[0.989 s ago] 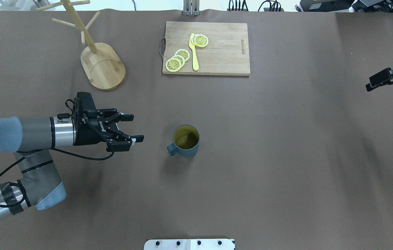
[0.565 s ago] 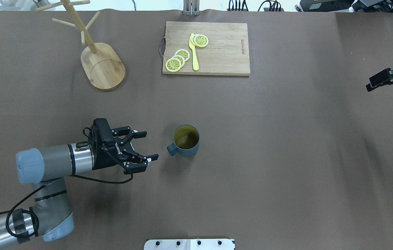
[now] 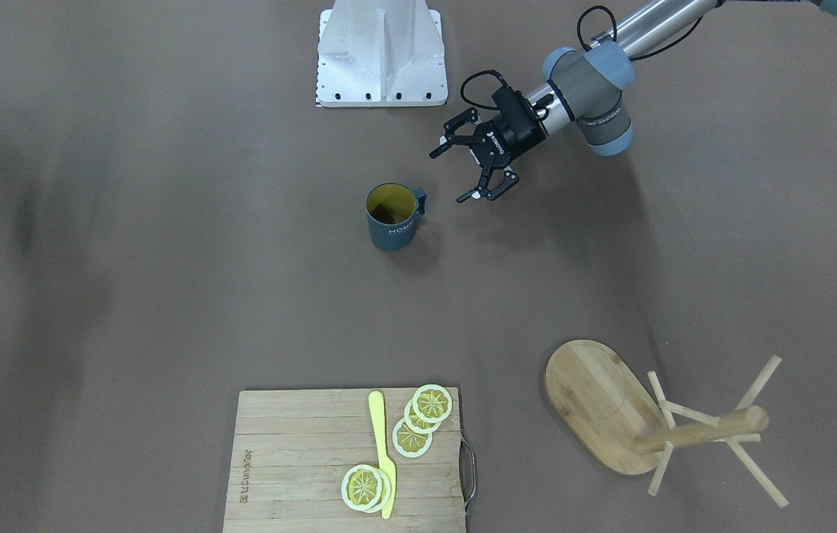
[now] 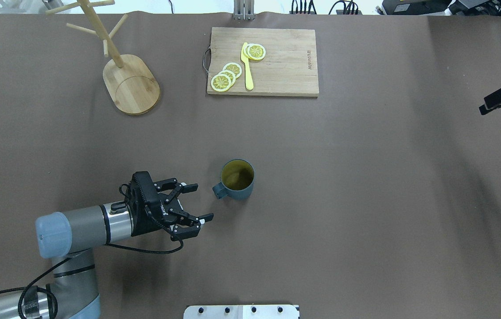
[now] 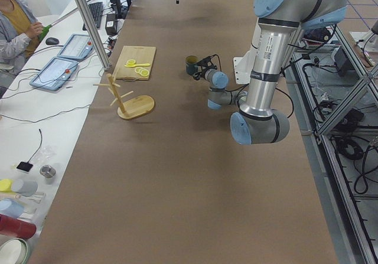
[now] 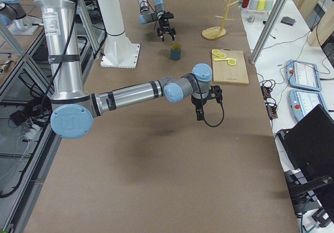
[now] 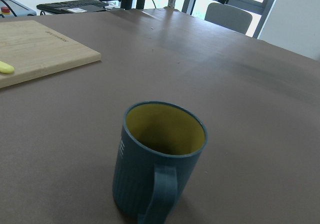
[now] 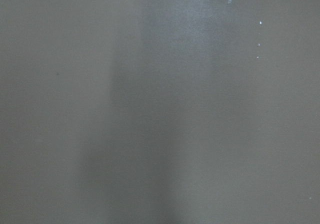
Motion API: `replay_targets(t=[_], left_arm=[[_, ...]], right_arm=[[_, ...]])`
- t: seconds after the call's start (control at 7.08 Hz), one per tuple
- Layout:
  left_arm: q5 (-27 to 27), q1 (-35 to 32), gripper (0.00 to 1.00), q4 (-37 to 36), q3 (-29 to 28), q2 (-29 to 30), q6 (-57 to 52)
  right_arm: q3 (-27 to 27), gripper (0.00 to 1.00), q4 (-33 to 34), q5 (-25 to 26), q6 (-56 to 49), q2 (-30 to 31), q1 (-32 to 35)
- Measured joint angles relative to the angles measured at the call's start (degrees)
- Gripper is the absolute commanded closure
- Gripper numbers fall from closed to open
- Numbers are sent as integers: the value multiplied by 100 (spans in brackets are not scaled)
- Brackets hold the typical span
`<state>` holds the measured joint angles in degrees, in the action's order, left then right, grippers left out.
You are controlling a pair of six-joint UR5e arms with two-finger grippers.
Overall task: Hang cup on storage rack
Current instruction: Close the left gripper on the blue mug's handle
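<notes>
The cup [image 4: 237,179], dark blue-grey with a yellowish inside, stands upright mid-table, its handle toward my left gripper [image 4: 203,202]. That gripper is open and empty, a short way off the handle, fingers pointing at it. The left wrist view shows the cup [image 7: 160,159] close, handle foremost. From across the table the cup [image 3: 391,215] shows white lettering, with the left gripper [image 3: 448,178] beside it. The storage rack [image 4: 131,84], a bamboo mug tree, stands at the far left with bare pegs. My right gripper [image 4: 491,103] hovers at the right table edge; it is open and empty.
A wooden cutting board [image 4: 285,66] with lemon slices [image 4: 226,76] and a yellow knife [image 4: 247,66] lies at the far middle. The robot's white base plate [image 4: 241,312] sits at the near edge. A person sits at a side desk [image 5: 15,28].
My left gripper has swung toward the near edge and rightward, closing in on the cup's handle, still open. The right gripper has drifted further to the right edge.
</notes>
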<state>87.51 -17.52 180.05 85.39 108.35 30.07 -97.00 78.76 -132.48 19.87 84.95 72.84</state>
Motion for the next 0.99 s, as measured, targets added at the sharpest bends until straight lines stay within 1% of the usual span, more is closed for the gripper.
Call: replay_targets(t=[0.28, 0.57, 0.99], left_arm=[[-51, 37, 7, -202, -48, 187, -22], [-181, 50, 8, -375, -72, 325, -181], [-281, 55, 12, -398, -142, 330, -252]], right_arm=[[297, 0, 8, -185, -610, 7, 384], [357, 0, -5, -213, -733, 11, 451], [366, 0, -17, -216, -747, 26, 459]])
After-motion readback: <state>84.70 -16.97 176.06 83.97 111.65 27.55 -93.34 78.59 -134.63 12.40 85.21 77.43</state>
